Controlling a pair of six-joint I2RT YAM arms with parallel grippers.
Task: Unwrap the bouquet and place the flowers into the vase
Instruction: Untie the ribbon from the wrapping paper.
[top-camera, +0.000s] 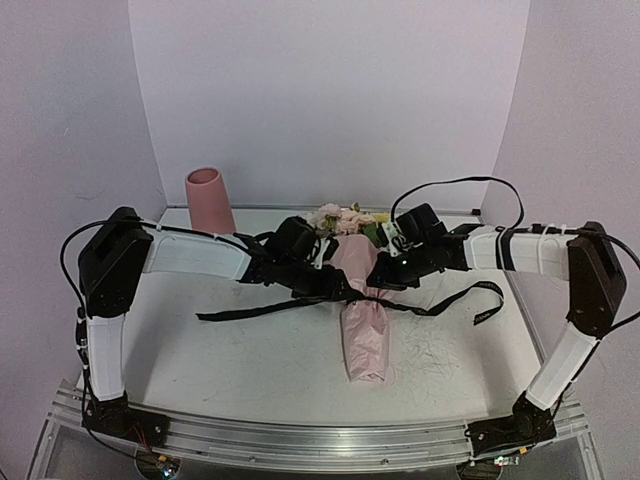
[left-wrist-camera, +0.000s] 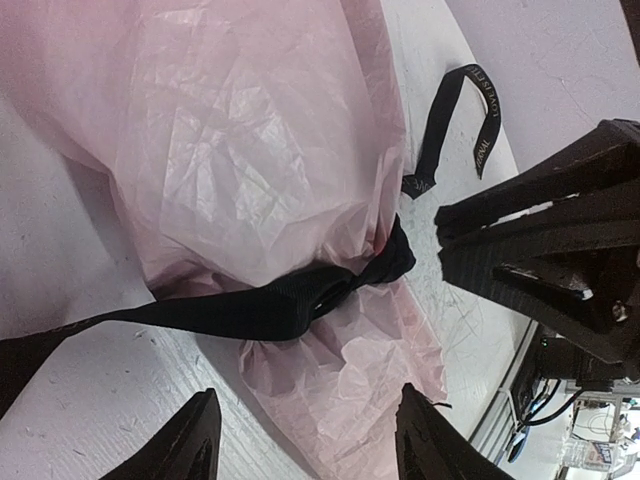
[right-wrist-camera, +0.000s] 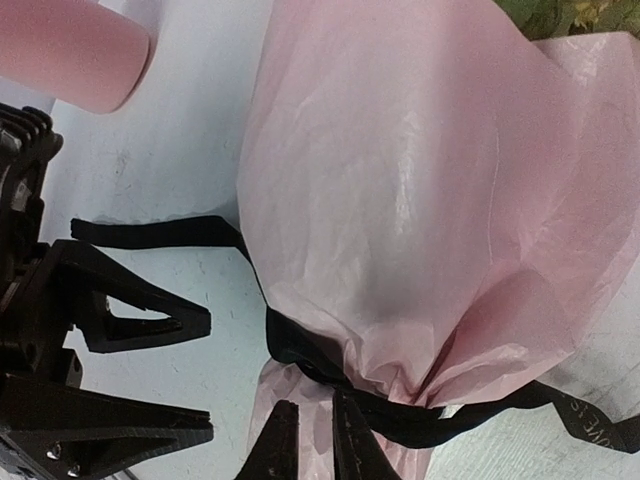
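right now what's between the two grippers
The bouquet: its waist, tied with the black ribbon, lies between the left gripper and right gripper, clearest in the top external view.

A white table top (top-camera: 250, 370), scuffed with fine grey scratches, forms the floor of a small booth, and a ribbed aluminium rail (top-camera: 320, 440) runs along its near edge. A plain back wall (top-camera: 330, 100), a left side panel (top-camera: 60, 120) and a right side panel (top-camera: 580, 120) close it in, all bare and pale with a faint lilac cast under soft, even light. Beyond the table's edge, the left wrist view shows a small tangle of cables (left-wrist-camera: 548, 395).
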